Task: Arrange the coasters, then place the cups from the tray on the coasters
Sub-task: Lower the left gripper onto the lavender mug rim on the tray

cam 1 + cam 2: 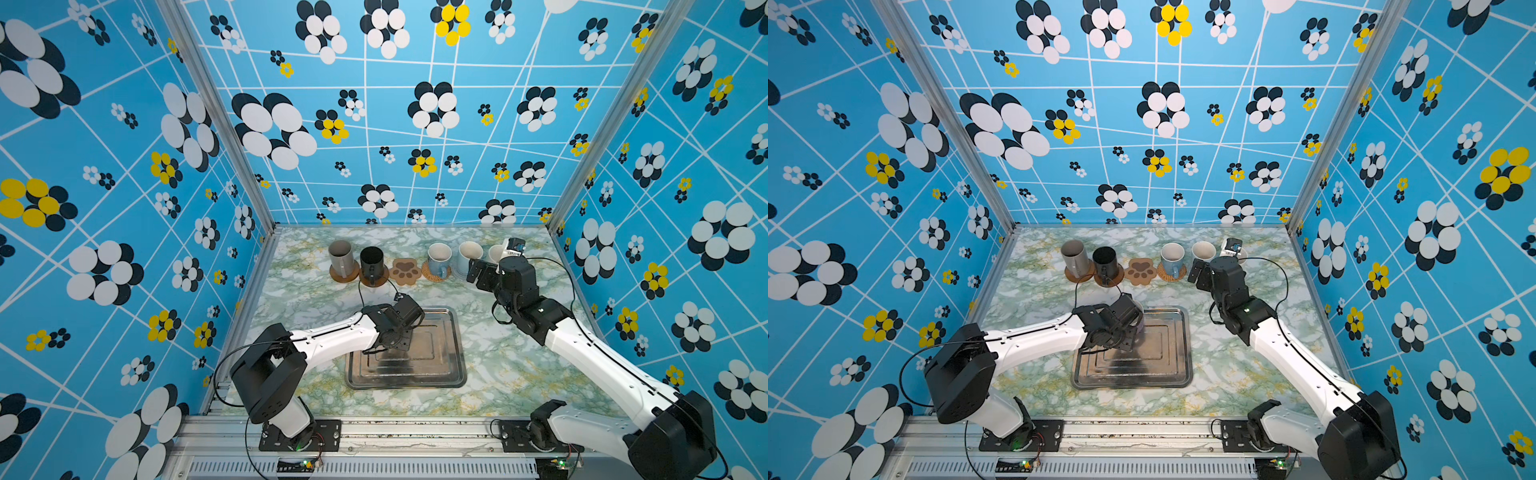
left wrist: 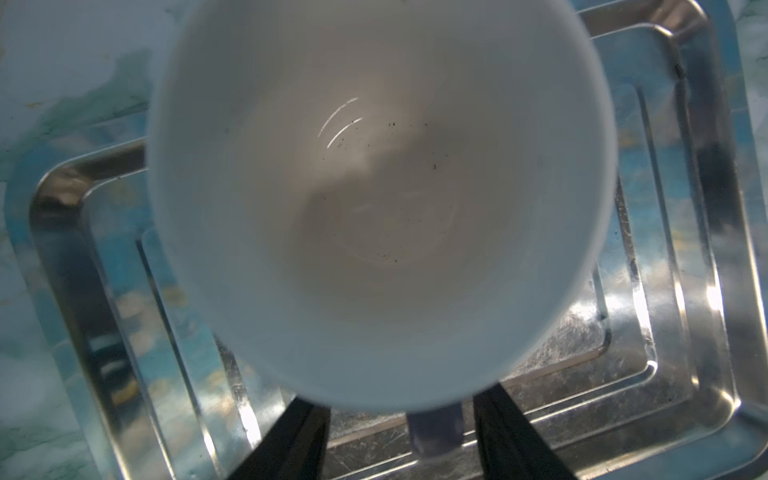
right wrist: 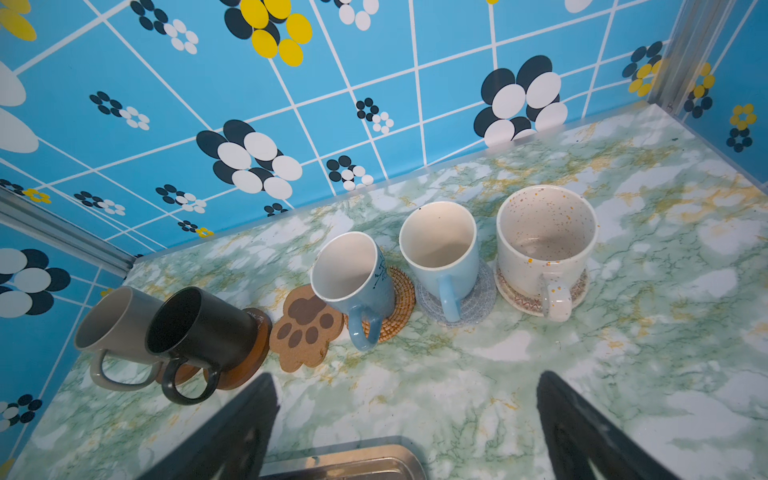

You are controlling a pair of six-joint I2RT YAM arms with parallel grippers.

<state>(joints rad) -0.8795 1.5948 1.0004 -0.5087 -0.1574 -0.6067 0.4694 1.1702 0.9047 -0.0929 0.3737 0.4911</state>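
Note:
The lavender mug (image 2: 374, 187) stands in the silvery tray (image 2: 685, 291). My left gripper (image 2: 401, 401) hangs over it, jaws apart on either side of its handle (image 2: 434, 432), with a gap on one side. Along the back, the grey cup (image 3: 112, 328) and black mug (image 3: 203, 332) stand on brown discs (image 3: 249, 357). A light blue mug (image 3: 353, 278) is on the rattan coaster (image 3: 401, 299), another (image 3: 440, 249) is on a pale coaster (image 3: 478, 299), and the cream-white mug (image 3: 544, 241) is on a patterned one (image 3: 577, 291). The paw-print coaster (image 3: 305, 328) is bare. My right gripper (image 3: 405, 378) is open and empty, in front of the mugs.
The tray (image 1: 449, 365) lies mid-table toward the front, under the left arm. The row of cups runs close to the back wall. In both top views my right gripper (image 1: 1198, 270) partly hides the rightmost mugs. Blue patterned walls close in three sides.

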